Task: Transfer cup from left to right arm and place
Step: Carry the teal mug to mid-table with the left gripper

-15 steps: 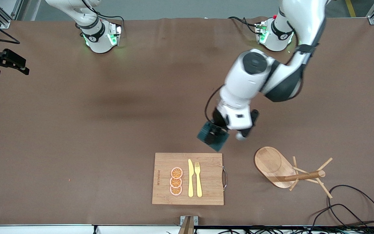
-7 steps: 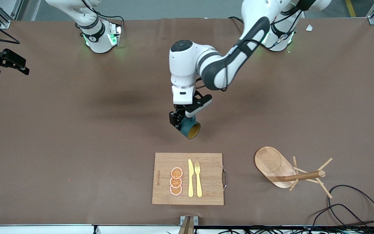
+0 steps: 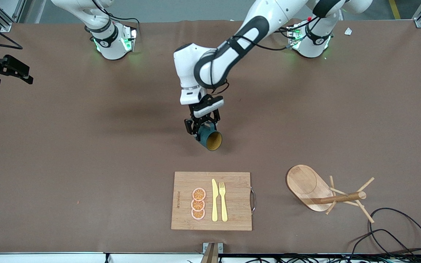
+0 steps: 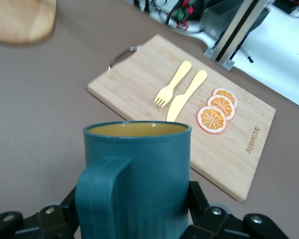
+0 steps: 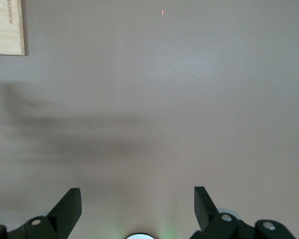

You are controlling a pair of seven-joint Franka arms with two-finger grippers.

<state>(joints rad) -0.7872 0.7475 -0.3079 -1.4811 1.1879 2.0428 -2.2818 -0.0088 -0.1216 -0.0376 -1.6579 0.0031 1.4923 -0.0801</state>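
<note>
Teal ribbed cup (image 3: 209, 138) tipped sideways, yellow mouth toward the cutting board (image 3: 232, 219), left gripper (image 3: 200, 128) clamped on it, right gripper (image 5: 137, 209) spread wide, waiting.

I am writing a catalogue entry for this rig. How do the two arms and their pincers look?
Both arms are glossy white with rounded shells and black joint bands; black cables run along them, and green lights glow at their bases. The left pincer is black, with a white block above it. The right pincer has black wedge-shaped fingers fixed with small screws.
</note>
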